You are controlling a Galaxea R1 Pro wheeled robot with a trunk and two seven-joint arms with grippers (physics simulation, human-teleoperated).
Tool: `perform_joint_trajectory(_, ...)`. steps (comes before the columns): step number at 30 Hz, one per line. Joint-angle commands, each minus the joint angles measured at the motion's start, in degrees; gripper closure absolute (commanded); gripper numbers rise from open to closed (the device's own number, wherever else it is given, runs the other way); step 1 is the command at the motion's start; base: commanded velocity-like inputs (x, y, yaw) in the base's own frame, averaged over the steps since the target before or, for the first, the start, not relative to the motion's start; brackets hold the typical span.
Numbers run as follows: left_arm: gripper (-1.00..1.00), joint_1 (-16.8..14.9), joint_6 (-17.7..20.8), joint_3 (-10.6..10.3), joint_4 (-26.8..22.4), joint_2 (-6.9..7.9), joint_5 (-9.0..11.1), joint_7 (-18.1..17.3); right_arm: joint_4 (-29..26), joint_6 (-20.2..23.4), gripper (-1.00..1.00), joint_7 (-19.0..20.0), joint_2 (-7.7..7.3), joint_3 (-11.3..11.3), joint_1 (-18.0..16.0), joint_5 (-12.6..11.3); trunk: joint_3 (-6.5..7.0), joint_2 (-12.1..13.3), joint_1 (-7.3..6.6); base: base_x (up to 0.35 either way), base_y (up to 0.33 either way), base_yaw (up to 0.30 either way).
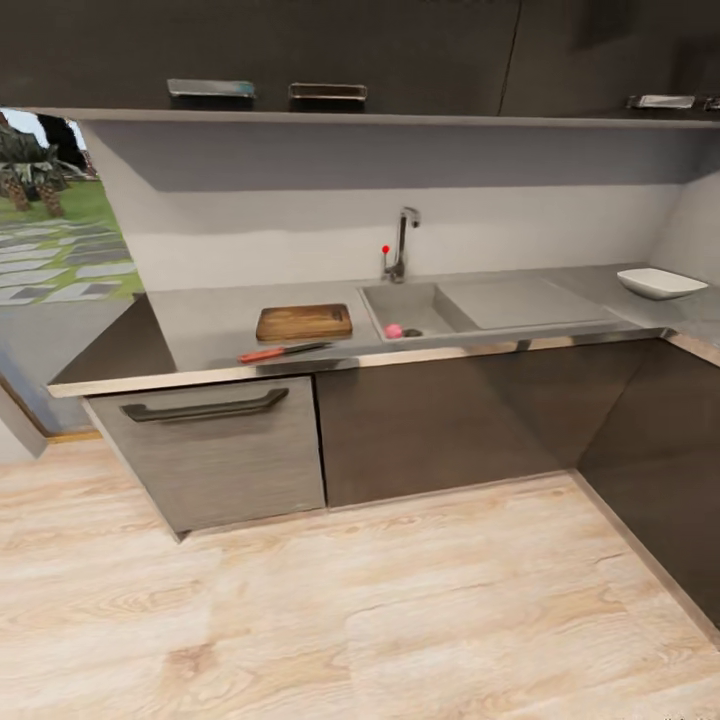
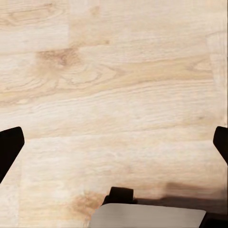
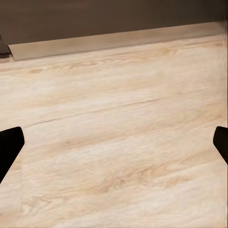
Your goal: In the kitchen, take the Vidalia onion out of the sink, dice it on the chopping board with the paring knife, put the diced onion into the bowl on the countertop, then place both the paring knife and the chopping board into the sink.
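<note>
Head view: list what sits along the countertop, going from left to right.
Paring knife → chopping board → onion in the sink → tap → drainboard → bowl.

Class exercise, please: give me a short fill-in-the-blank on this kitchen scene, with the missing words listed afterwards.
1. The pink onion lies inside the ____.
2. The paring knife has a ____ handle.
3. The chopping board lies between the knife and the ____.
4. The white bowl sits on the countertop, on the far side of the ____ from the board.

Missing words: sink; red; wall; sink
</note>
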Motion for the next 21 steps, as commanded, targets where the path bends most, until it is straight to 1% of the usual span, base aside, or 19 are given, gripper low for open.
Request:
perform_joint_trajectory(1, -1.0, 0.0, -0.1, 0.0, -0.1, -0.01, 0.0, 0.2, 0.0, 0.0, -1.0, -0.6, 0.01, 0.4, 0.0, 0.2, 0.04, 0.0, 0.01, 0.113, -0.311, -0.171)
perform_joint_trajectory(7, -1.0, 0.0, 0.0, 0.0, -0.1, 0.01, 0.0, 0.2, 0.0, 0.0, -1.0, -0.6, 0.01, 0.4, 0.0, 0.2, 0.5, 0.0, 0.01, 0.151, -0.293, -0.168)
perform_joint_trajectory(15, -1.0, 0.0, 0.0, 0.0, 0.0, 0.0, 0.0, 0.2, 0.0, 0.0, -1.0, -0.6, 0.02, 0.4, 0.0, 0.2, 1.11, 0.0, 0.01, 0.214, -0.262, -0.165)
perform_joint_trajectory(17, -1.0, 0.0, -0.1, -0.1, -0.1, -0.02, 0.0, 0.2, 0.0, 0.0, -1.0, -0.6, 0.01, 0.4, 0.0, 0.2, 1.27, 0.0, 0.01, 0.148, -0.171, -0.164)
perform_joint_trajectory(21, -1.0, 0.0, -0.1, -0.1, -0.1, -0.08, -0.1, 0.2, 0.0, 0.0, -1.0, -0.6, 0.01, 0.4, 0.0, 0.2, 1.51, 0.0, 0.01, 0.045, -0.052, -0.129)
